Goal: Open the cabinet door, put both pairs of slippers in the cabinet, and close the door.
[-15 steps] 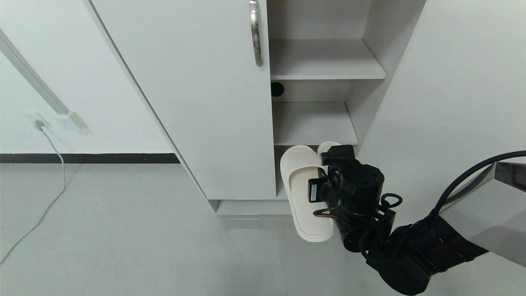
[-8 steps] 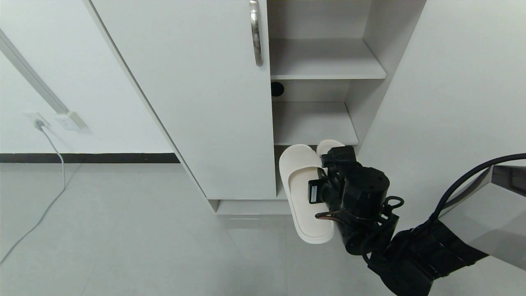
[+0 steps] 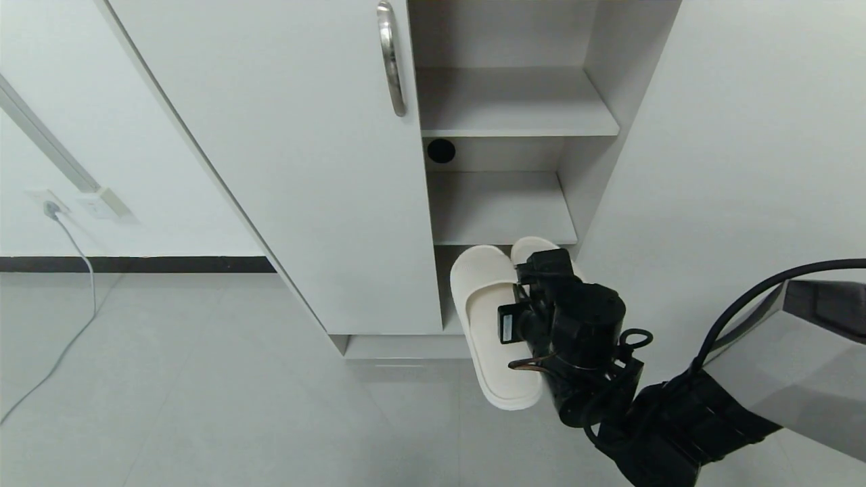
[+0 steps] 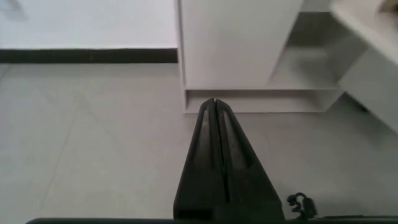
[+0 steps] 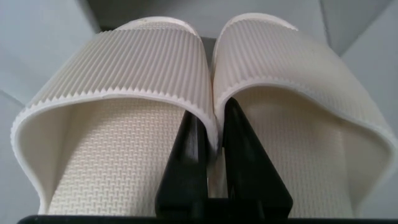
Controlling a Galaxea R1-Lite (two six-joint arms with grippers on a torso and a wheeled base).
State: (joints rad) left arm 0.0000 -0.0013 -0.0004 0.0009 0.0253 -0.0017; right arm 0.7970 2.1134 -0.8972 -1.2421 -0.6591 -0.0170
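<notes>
My right hand (image 5: 211, 127) is clamped on the pair of white slippers (image 5: 124, 93), its fingers (image 5: 186, 168) pinching the two inner edges together. At the lower centre of the head view the toes sit at the bottom compartment of the cabinet (image 3: 500, 203), heels out over the floor (image 3: 237, 406). The open door (image 3: 731, 149) takes up the left side. My left hand (image 4: 214, 124) is closed tight on nothing, above the floor.

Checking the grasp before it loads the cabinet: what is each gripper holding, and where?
Right gripper pinches both slippers by their touching inner edges; left gripper shut, empty.
</notes>
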